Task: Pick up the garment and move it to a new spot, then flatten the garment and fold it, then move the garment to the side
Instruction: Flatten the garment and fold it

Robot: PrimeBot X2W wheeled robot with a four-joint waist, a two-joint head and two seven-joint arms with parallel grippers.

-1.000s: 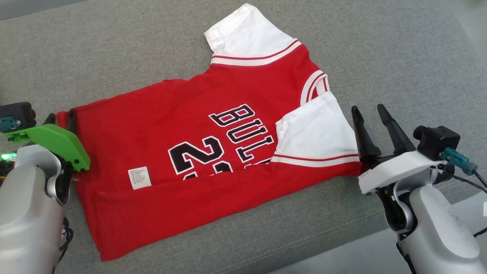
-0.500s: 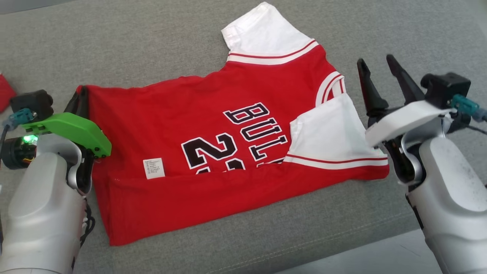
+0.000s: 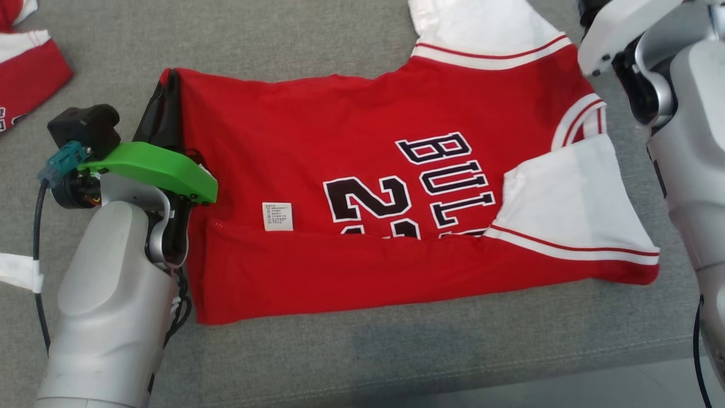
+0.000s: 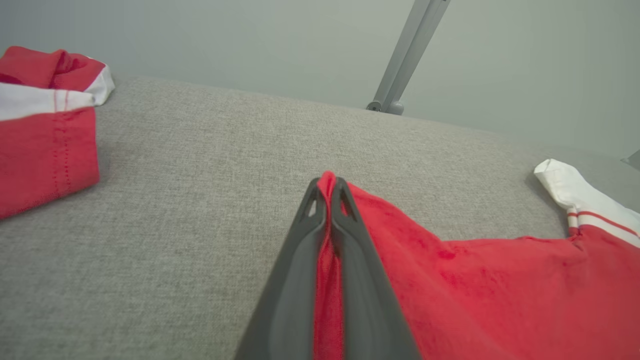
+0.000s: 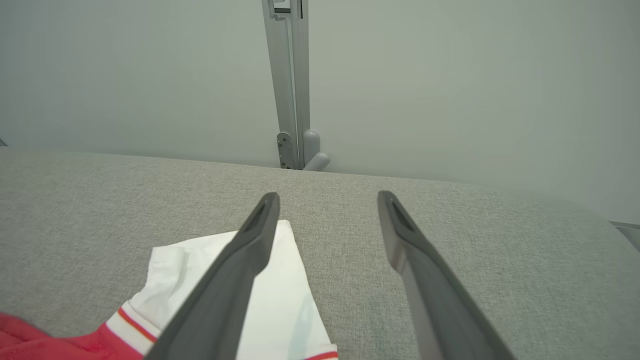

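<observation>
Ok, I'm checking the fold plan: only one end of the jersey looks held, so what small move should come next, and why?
Probably lower the right end effector onto the white sleeve below it and close. The left end effector is shut on a hem corner of the red jersey, while the right hangs open above the sleeve.

A red jersey [image 3: 340,141] lies flat on the grey surface [image 3: 283,34], its near edge folded up. The left end effector [image 3: 168,79] pinches its far left corner. A second red garment [image 3: 28,62] lies well apart, at upper left.
</observation>
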